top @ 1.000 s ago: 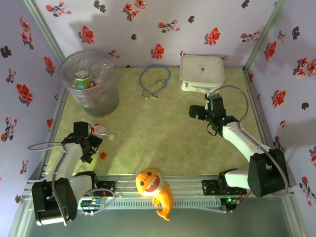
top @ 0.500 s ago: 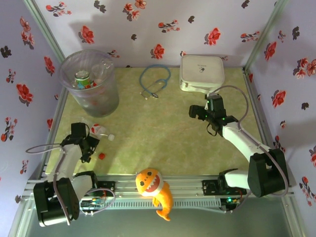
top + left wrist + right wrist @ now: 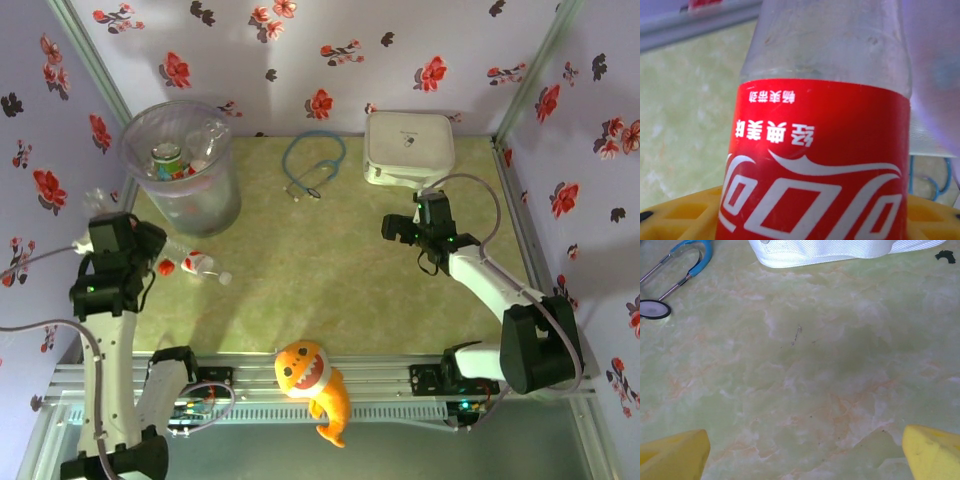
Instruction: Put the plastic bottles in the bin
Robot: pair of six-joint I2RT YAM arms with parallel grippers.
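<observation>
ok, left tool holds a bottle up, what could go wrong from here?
The left tool grips the bottle across its slick red label; it might slip in transit.
The tool sits close beside the bin; swinging over could clip the rim.
The bottles in the bin look piled near the rim, so this one may bounce out.

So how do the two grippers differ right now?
The left gripper is shut on a red-labelled bottle; the right gripper is open and empty. The left is by the bin; the right is by the white case. Both have yellow fingers.
</observation>
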